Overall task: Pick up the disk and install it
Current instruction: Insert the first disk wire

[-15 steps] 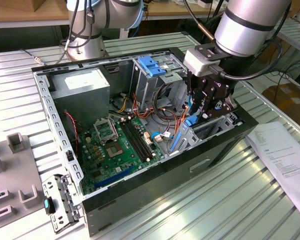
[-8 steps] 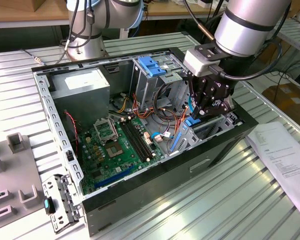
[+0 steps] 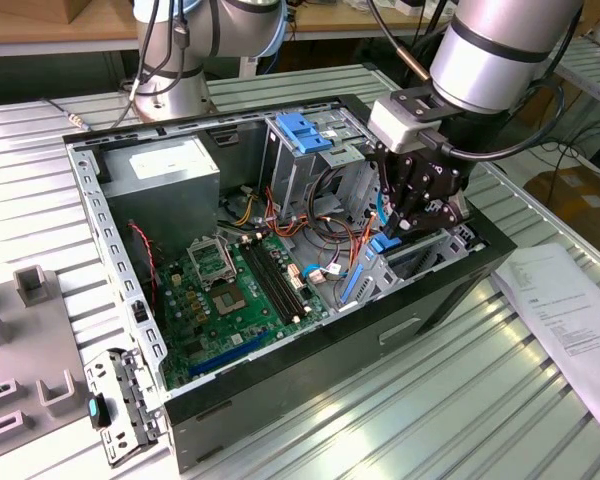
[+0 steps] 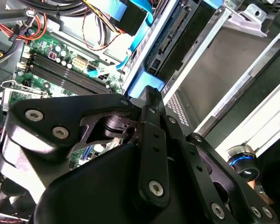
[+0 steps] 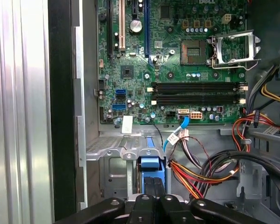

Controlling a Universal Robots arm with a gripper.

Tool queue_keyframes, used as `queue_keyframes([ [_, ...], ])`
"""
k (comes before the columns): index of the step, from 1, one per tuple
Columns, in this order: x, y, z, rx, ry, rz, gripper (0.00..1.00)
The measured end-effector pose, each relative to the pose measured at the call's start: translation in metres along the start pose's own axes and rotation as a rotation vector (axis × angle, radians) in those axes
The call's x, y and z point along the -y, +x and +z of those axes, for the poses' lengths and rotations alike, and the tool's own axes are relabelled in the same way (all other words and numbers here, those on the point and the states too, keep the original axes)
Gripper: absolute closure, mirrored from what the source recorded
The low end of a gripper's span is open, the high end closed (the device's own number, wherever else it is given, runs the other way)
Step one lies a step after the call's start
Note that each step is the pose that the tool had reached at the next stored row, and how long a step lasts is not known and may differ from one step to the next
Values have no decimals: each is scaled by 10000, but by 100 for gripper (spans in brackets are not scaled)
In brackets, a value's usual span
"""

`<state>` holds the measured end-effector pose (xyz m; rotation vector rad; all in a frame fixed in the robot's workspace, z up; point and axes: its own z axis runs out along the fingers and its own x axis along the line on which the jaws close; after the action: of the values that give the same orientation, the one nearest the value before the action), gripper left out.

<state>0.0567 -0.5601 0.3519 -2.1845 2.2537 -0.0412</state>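
The gripper (image 3: 398, 228) is hanging at the top of the drive bay in the open computer case (image 3: 280, 385), just beside the motherboard (image 3: 242, 290). Its tips are sitting past the edge of the board nearest the memory slots. In both wrist views its fingers (image 5: 148, 186) are lying drawn together with no visible gap, and their tips are meeting the blue end tab of the disk (image 5: 151, 164).

The disk (image 4: 177, 37) is sitting edge-on in the metal drive bay (image 4: 210, 79) next to the motherboard, with its blue rail lining up along the bay wall. A narrow, closed gripper suits pressing on the tab better than carrying, so the disk is probably being seated. I cannot tell whether the tips are pinching the tab or only bearing on it.
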Motion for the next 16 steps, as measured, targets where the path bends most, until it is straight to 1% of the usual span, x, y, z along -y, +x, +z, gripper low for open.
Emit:
queue_keyframes([
  [7,94,-3,6,1,15,0,89],
  [9,143,-5,11,-3,20,-10,89],
  [10,176,-6,16,-2,22,-142,89],
  [12,184,-6,21,4,27,-465,89],
  [13,190,-7,24,12,33,-838,89],
  [14,201,-7,24,16,36,-961,89],
  [16,228,-7,6,16,3,-1013,89],
])
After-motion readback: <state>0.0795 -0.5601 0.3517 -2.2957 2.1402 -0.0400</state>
